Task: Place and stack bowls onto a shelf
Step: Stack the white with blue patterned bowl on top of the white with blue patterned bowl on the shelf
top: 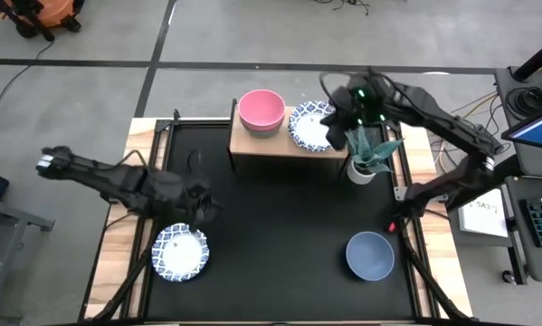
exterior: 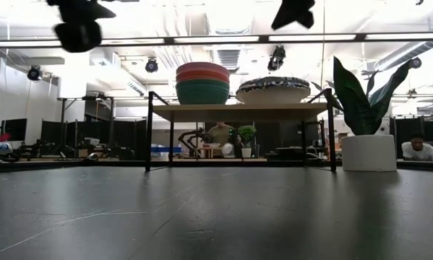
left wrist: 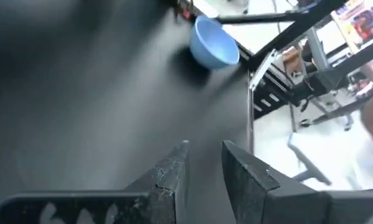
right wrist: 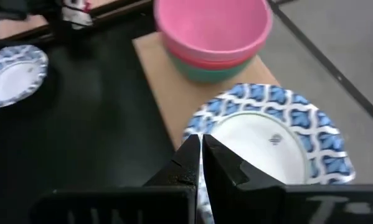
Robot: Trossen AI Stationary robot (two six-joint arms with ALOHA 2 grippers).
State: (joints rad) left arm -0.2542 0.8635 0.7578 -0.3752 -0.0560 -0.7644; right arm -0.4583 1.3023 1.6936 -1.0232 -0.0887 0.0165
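The light-wood shelf (top: 252, 145) stands at the table's far edge. On it sit a stack of pink (top: 261, 109), red and green bowls (exterior: 202, 85) and, to their right, white blue-rimmed bowls (right wrist: 270, 140) nested together. Another blue-rimmed bowl (top: 180, 252) rests on the tabletop near left, and the slate-blue bowl (top: 370, 255) near right. My right gripper (right wrist: 202, 138) is shut and empty; it hovers above the blue-rimmed bowls' right rim, well clear in the low view (exterior: 294, 16). My left gripper (left wrist: 205, 146) is open and empty, raised over the table just beyond the near-left bowl (top: 209, 210).
A white pot with a spiky green plant (top: 366, 156) stands right beside the shelf, under my right arm. Black frame rails (top: 402, 172) run along the table's sides. Bare black tabletop (top: 289, 226) lies between the two loose bowls.
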